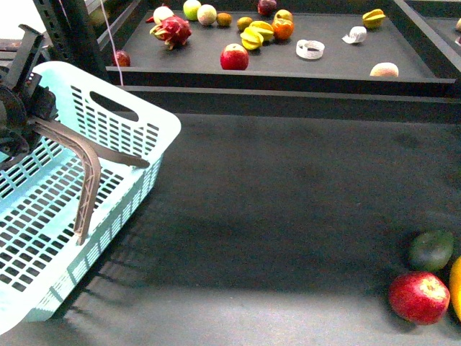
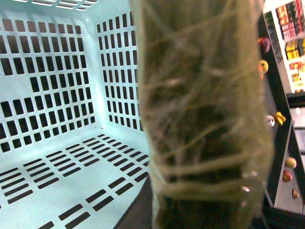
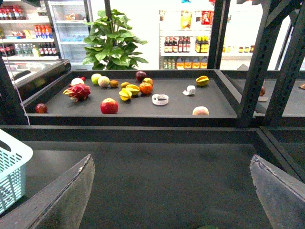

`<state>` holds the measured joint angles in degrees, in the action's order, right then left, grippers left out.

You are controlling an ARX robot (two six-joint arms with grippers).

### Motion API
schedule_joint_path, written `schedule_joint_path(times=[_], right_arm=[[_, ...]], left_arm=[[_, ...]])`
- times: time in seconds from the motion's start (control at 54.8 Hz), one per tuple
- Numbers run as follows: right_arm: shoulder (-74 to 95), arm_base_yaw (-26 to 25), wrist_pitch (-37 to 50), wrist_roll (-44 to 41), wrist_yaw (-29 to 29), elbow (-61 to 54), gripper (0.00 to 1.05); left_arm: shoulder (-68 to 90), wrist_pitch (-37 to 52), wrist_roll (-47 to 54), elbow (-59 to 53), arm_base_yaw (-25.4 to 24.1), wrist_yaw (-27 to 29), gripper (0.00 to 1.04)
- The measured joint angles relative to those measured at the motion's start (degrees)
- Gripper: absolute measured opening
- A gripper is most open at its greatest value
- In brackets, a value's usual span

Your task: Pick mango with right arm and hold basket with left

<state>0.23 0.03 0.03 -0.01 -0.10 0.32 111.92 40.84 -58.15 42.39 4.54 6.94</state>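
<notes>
The pale aqua basket stands tilted at the left of the front view, its brown-grey handle swung over the opening. My left gripper is shut on the basket's handle. In the left wrist view the basket's slotted inside is empty, and a blurred beige ribbed shape fills the middle. The mango shows only as a yellow-orange sliver at the right edge. My right gripper is open and empty above the dark table; it is out of the front view.
A red apple and a dark green fruit lie beside the mango. A raised shelf tray at the back holds a dragon fruit, another red apple and several other fruits. Black rack posts stand at the right.
</notes>
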Motion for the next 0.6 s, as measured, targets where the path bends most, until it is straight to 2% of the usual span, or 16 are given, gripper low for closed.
schedule_joint_path(times=[0.201,0.475,0.603], right_arm=[[0.00,0.00,0.00,0.00,-0.02,0.00,0.97],[0.02,0.00,0.00,0.00,-0.02,0.00,0.97],[0.00,0.00,0.00,0.00,-0.02,0.00,0.97]], left_arm=[[-5.44,4.90,9.97,-4.96,6.23,-8.66,0.05],[-10.67,7.48,21.33,-7.43,13.60,-16.50,0.05],[-11.13,9.97,27.06,-9.22,16.55,-18.01,0.05]])
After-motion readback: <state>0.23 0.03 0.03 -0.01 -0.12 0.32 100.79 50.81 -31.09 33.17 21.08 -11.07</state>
